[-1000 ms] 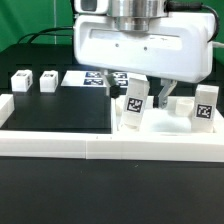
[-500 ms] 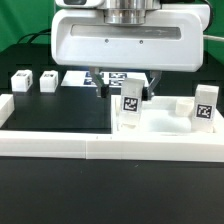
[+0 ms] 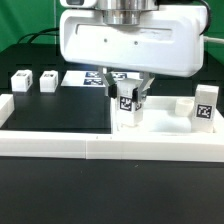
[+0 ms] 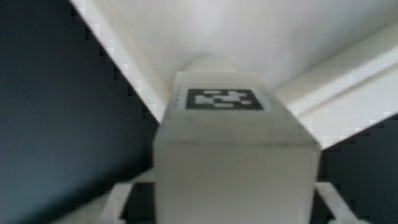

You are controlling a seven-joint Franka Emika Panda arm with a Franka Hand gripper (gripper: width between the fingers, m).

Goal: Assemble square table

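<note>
You are partway through, and by my reading about half the leg work is left. The square slab lies flat on the desk in the lower right of the exterior view, close against the border wall that runs along the bottom of the frame.

Near the right edge of the exterior view, the right-hand leg stands upright on the slab, tag facing the camera. It looks placed, though you cannot tell from here whether it is seated or fastened.

Just right of the exterior view's centre, the hand is down over the gripped leg, which stands upright at the slab's near-left corner. The hand is narrowed to about the leg's width, with a finger against each side of its upper part, so it appears to have hold of it. How firmly it presses does not show. In the wrist view that leg fills the middle of the picture, plain end toward the camera, and its foot is hidden, so you cannot confirm that it meets a hole.

Still to fit are the outer spare leg and the inner spare leg. Both sit on the desk in the upper left of the exterior view, beside the marker board and well apart from the slab.
</note>
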